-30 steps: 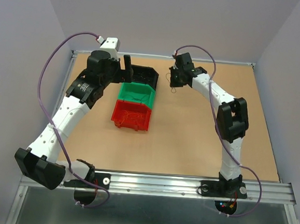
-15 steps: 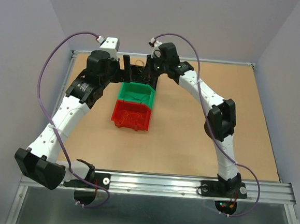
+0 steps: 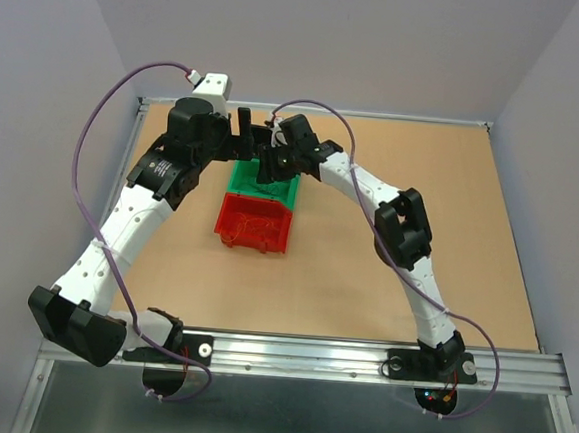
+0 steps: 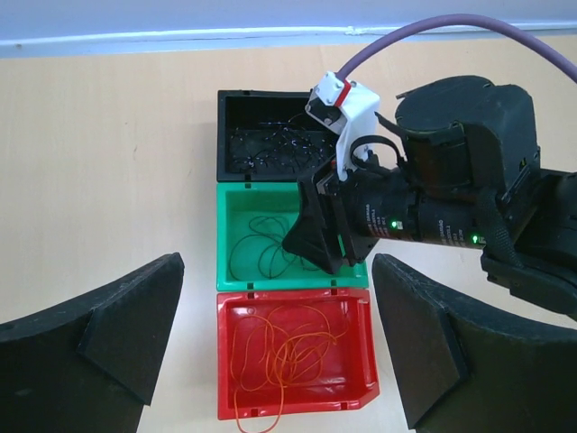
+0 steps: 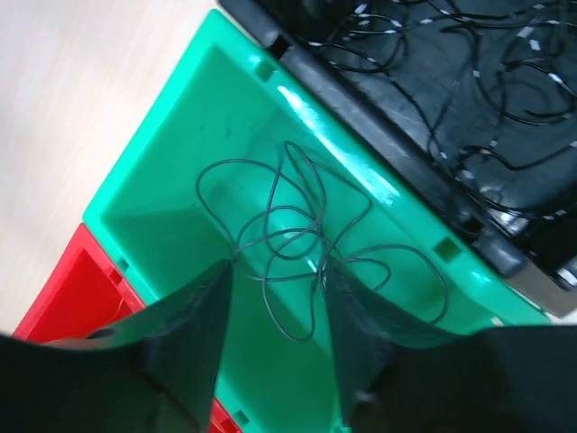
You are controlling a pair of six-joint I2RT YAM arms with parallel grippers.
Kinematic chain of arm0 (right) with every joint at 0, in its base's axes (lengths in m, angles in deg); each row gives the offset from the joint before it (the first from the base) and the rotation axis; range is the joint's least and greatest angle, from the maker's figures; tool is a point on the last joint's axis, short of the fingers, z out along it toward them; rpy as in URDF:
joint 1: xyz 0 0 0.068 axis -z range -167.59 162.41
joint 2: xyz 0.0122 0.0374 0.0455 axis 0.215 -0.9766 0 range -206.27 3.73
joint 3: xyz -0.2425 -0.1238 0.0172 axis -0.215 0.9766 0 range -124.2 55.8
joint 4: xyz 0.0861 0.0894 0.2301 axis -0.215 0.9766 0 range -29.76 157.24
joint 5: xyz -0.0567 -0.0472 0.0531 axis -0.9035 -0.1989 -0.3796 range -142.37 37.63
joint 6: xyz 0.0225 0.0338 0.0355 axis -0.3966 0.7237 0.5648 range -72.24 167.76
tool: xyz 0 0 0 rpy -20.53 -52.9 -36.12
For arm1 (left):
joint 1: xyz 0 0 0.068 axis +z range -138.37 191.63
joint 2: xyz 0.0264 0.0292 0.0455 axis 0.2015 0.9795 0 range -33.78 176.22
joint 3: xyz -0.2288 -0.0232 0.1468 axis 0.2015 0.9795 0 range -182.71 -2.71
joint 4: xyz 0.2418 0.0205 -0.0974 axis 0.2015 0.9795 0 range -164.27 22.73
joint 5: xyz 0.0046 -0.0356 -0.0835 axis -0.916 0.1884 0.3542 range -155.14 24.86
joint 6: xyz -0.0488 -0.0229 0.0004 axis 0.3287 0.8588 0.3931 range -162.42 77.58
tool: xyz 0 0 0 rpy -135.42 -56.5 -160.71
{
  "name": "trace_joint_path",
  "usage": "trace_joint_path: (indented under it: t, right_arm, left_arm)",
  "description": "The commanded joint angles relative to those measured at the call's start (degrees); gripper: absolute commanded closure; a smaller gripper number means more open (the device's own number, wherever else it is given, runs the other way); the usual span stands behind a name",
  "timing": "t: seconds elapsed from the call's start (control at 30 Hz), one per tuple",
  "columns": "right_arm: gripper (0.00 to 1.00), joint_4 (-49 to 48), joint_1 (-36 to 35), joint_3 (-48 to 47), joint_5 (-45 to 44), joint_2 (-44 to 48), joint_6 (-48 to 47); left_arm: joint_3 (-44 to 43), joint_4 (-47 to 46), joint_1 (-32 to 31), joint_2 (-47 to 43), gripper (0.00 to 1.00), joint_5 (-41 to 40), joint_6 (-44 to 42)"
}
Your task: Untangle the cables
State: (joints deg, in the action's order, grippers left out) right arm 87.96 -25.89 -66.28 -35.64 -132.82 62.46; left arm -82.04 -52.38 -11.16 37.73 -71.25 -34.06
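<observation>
Three bins in a row on the counter (image 3: 392, 185), a share of the cables in each, and two claws, both apart.

The black bin (image 4: 236, 117) holds a tangle of black wires (image 4: 270, 144). The green bin (image 4: 222, 234) next to it holds dark thin loops (image 5: 297, 234), and the red bin (image 4: 222, 361) holds several orange strands (image 4: 284, 356), too tangled to count. The right claw (image 5: 275, 280) hangs over the green bin with its two fingers spread, and the dark loops lie in the gap between them, unclamped. The left claw (image 4: 277, 260) hovers higher above the row, its two fingers wide apart and holding nothing.
</observation>
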Motion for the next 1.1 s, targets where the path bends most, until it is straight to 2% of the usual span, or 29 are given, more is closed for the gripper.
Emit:
trace_joint_path:
  t: [0.0,0.17,0.33,0.37,0.53,0.67,0.7,0.73,0.77,0.8,0.93,1.07]
  right_arm:
    - [0.41,-2.0,0.4,0.7,-2.1,5.9,-0.9]
    - [0.31,-2.1,0.5,5.7,-4.1,12.3,-2.1]
    - [0.19,-5.7,0.7,16.5,-7.2,22.9,-3.3]
    - [0.18,-6.7,0.6,22.3,-10.0,27.6,-2.4]
    - [0.14,-8.7,0.9,36.9,-22.1,43.0,-0.1]
    - [0.12,-9.3,1.3,53.6,-29.8,61.8,1.1]
    - [0.12,-9.2,1.4,56.4,-31.5,61.8,1.6]
    - [0.10,-9.1,1.6,59.7,-32.7,68.9,2.3]
    - [0.09,-9.1,1.4,62.7,-35.2,72.2,3.1]
    - [0.04,-9.1,1.5,68.7,-37.3,79.2,5.1]
    - [0.00,-8.8,1.4,79.6,-43.3,93.1,11.4]
    - [0.00,-7.7,1.5,85.4,-47.5,100.3,16.5]
  left_arm:
    - [-1.3,-0.7,-0.2,-1.3,0.03,-0.5,-0.8]
    - [-1.4,-1.0,-0.2,-1.4,0.02,-0.2,-0.2]
    - [1.5,-2.7,-0.2,-3.1,0.02,0.7,1.7]
    - [2.3,-3.2,0.0,-3.6,0.01,1.2,2.8]
    - [10.0,-8.5,0.3,-10.7,0.01,2.1,6.5]
    - [17.3,-14.6,0.3,-17.7,0.01,2.2,9.2]
    - [18.9,-14.6,0.3,-19.3,0.01,2.4,9.2]
    - [22.1,-16.4,0.4,-22.3,0.01,2.4,9.8]
    - [23.8,-17.2,0.3,-23.9,0.01,2.4,10.3]
    - [27.2,-19.0,0.3,-27.3,0.01,2.1,11.2]
    - [35.5,-22.7,0.3,-36.0,0.01,-0.4,14.8]
    - [40.7,-24.5,0.4,-41.6,0.01,-2.7,17.4]
